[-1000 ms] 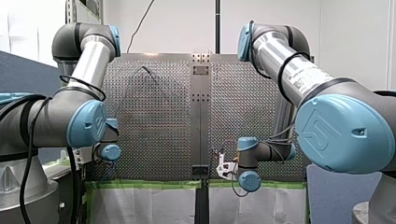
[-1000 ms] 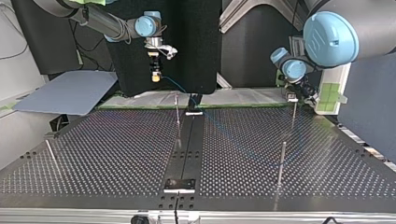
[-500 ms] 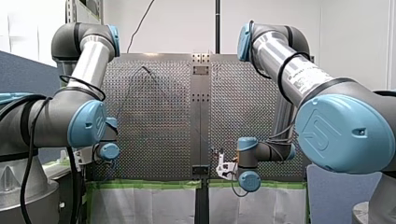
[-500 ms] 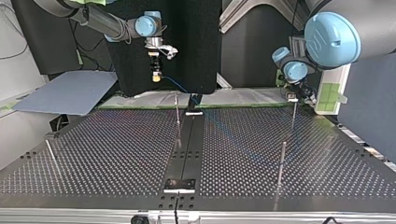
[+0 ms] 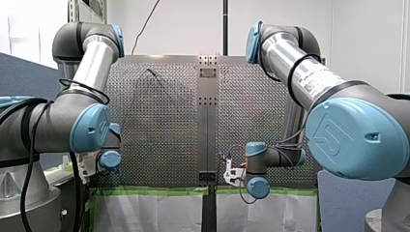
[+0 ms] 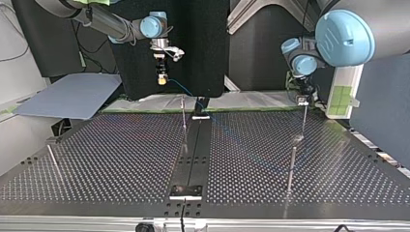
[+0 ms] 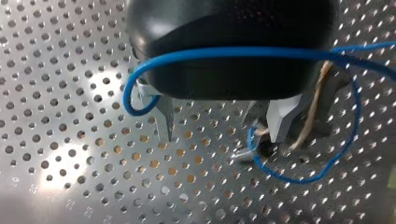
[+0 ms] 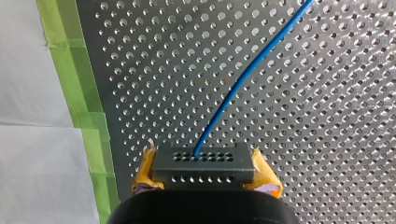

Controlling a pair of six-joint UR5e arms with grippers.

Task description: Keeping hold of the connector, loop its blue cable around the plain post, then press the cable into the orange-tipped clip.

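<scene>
The right gripper [image 8: 204, 170] clamped the connector [image 8: 204, 161] between yellow pads [image 8: 144, 173] near the table [image 8: 327, 116] edge, presumably to anchor that end. The cable [image 8: 243, 79] ran off and curled loosely round the left gripper [image 7: 223, 123], whose fingers [image 7: 163, 114] stood apart and empty.

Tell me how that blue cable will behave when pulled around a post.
Probably floppy: the cable curls into loose loops in the left wrist view. Likely light and a bit springy: it arcs smoothly away from the held connector.
</scene>
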